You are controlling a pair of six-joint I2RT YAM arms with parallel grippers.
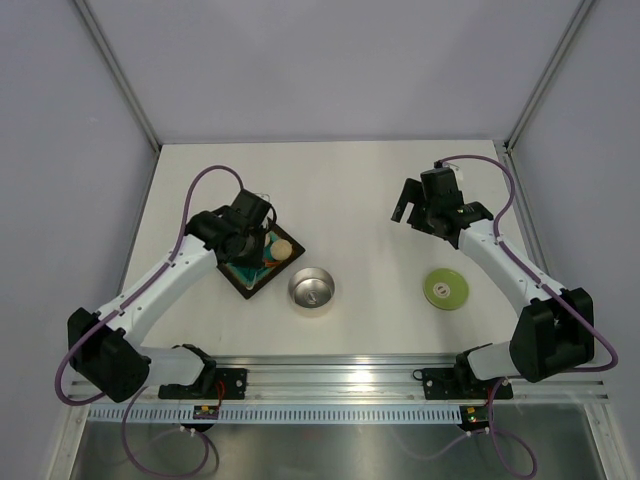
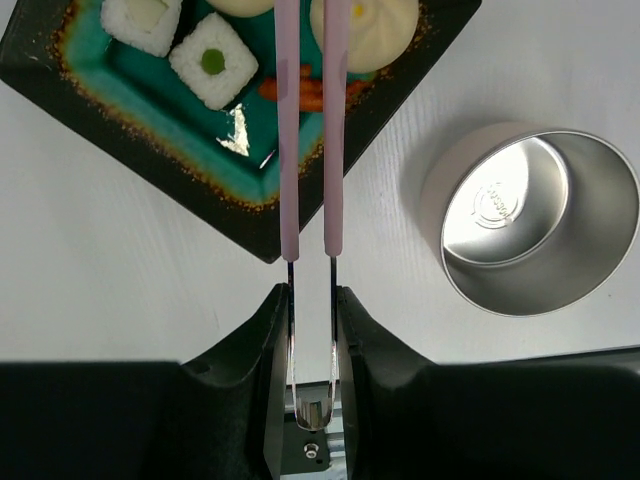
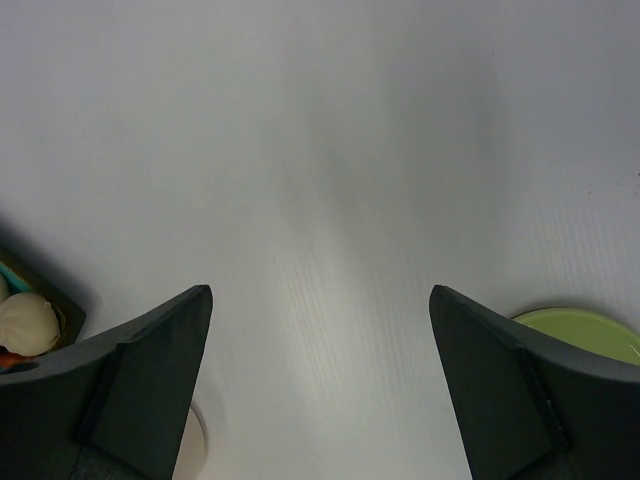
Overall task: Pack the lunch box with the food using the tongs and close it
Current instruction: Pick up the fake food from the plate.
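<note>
Bare table (image 1: 340, 190) was seen open across the middle and far side; access over the tray (image 2: 130, 135) was blocked by the tongs (image 2: 288, 150), and the lunch box (image 2: 435, 200) was set just beside it

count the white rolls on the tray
2. One roll sits just left of the tongs; the other is further left on the tray, cut by the frame edge. More may be hidden.

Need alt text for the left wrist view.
The left gripper holds the pink tongs between its fingers, their arms reaching over a dark tray with a teal inside that holds the food: white cubes, beige buns and a red-orange bit. To the right, the steel lunch box stands open and empty on the table.
</note>
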